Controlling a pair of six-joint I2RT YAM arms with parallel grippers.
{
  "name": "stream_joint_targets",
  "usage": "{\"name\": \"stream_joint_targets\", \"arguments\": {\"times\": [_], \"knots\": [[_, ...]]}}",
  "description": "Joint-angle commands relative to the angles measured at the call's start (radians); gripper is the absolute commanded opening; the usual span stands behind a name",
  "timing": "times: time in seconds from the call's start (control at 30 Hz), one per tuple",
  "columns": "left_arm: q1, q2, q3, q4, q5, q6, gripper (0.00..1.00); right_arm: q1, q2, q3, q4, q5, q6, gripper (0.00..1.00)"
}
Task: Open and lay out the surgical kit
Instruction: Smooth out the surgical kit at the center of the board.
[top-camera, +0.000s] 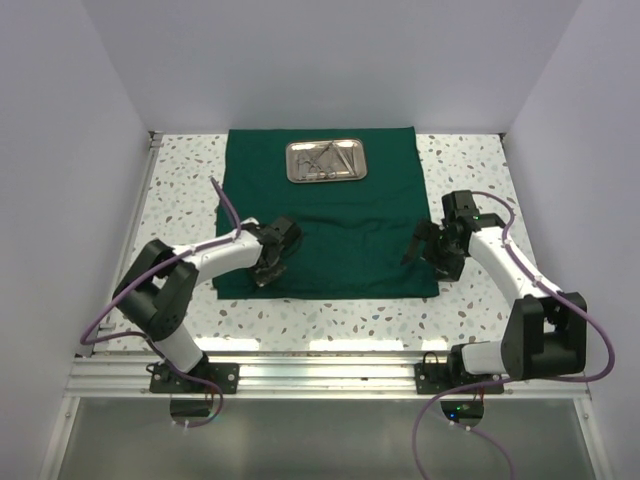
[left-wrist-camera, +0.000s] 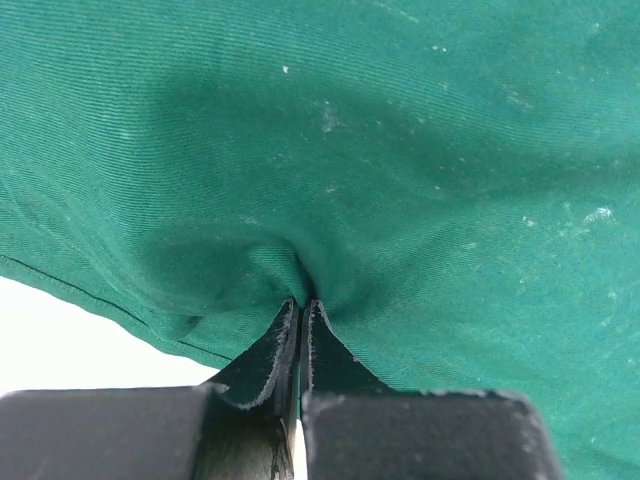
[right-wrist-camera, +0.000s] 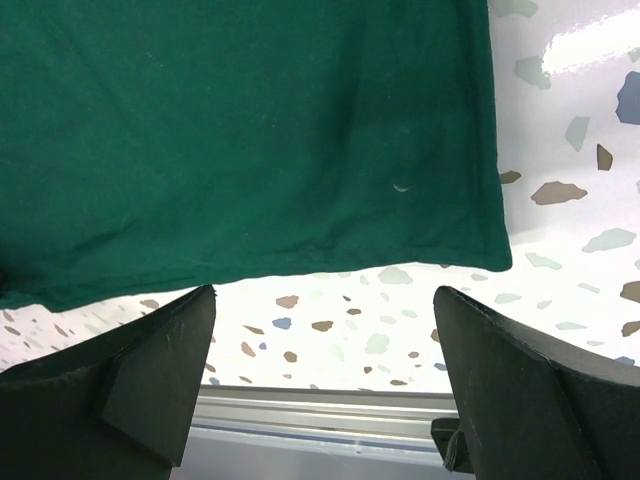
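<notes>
Left pincer (left-wrist-camera: 300, 322) pressed together, pinching fold of green cloth wrap (top-camera: 340, 225) near its near-left edge. Right pincer (right-wrist-camera: 322, 292) spread, hovering over near-right corner. Steel tray (top-camera: 290, 162) far-centre on wrap.

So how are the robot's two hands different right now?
The left hand is shut tight, pinching a fold of the green cloth; the right hand is wide open and holds nothing. The left hand is on the cloth, near its front left part; the right hand hangs over the cloth's front right corner. Both hands are black and close to the same cloth.
</notes>
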Motion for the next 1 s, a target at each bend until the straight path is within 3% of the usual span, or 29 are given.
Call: {"name": "stream_joint_targets", "arguments": {"times": [0.0,0.17,0.27,0.3,0.4,0.6,0.73,0.83,0.87,0.9,0.97], "knots": [[-0.029,-0.024,0.029,-0.027,0.002,-0.011,0.00,0.008,0.004,0.034,-0.021,0.019,-0.026,0.94],[-0.072,-0.099,0.023,-0.125,0.074,0.016,0.00,0.007,0.000,0.042,-0.021,0.025,-0.023,0.94],[-0.110,-0.141,-0.012,-0.156,0.135,0.024,0.10,0.008,0.010,0.050,-0.021,0.032,-0.018,0.94],[-0.118,-0.150,-0.023,-0.162,0.151,0.026,0.24,0.008,0.013,0.053,-0.021,0.034,-0.015,0.94],[-0.141,-0.181,-0.049,-0.176,0.206,0.035,0.36,0.008,0.030,0.056,-0.016,0.034,-0.009,0.94],[-0.178,-0.170,-0.093,-0.162,0.350,0.128,0.48,0.008,0.059,0.070,-0.008,0.034,0.008,0.94],[-0.210,-0.077,-0.145,-0.077,0.503,0.225,0.48,0.007,0.076,0.085,-0.007,0.040,0.016,0.94],[-0.256,-0.057,-0.038,-0.132,0.443,0.263,0.52,0.007,0.085,0.102,-0.004,0.036,0.020,0.94],[-0.258,-0.064,0.059,-0.148,0.375,0.282,0.59,0.007,0.086,0.105,0.002,0.022,0.019,0.95],[-0.256,-0.075,0.113,-0.178,0.313,0.294,0.75,0.007,0.083,0.109,0.015,0.005,0.016,0.96],[-0.230,-0.063,0.295,-0.209,0.176,0.355,0.88,0.007,0.077,0.116,0.073,-0.059,0.020,0.99]]}}
